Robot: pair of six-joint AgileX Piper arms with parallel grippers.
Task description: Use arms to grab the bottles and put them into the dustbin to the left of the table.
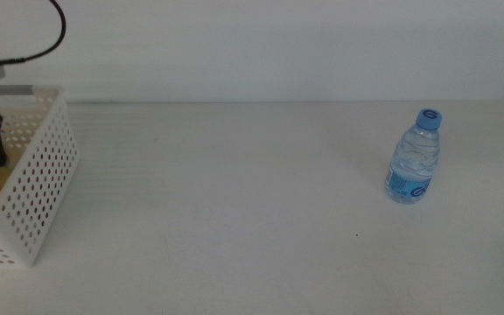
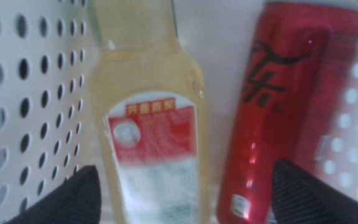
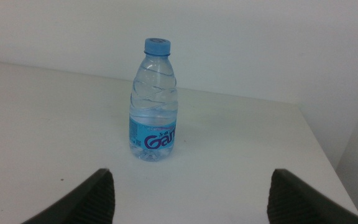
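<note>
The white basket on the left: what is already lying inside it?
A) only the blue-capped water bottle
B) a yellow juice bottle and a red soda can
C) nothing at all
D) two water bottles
B: the left wrist view looks into the perforated white basket and shows the yellow juice bottle beside the red soda can, while the blue-capped water bottle stands on the table.

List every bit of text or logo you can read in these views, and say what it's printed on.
"Gam", the rest out of sight round the side: blue label of the water bottle.
Red banner with pale characters, too blurred to read: label of the juice bottle in the basket.
Black script logo and small white print, both unreadable: red can.
Nothing else carries text.
</note>
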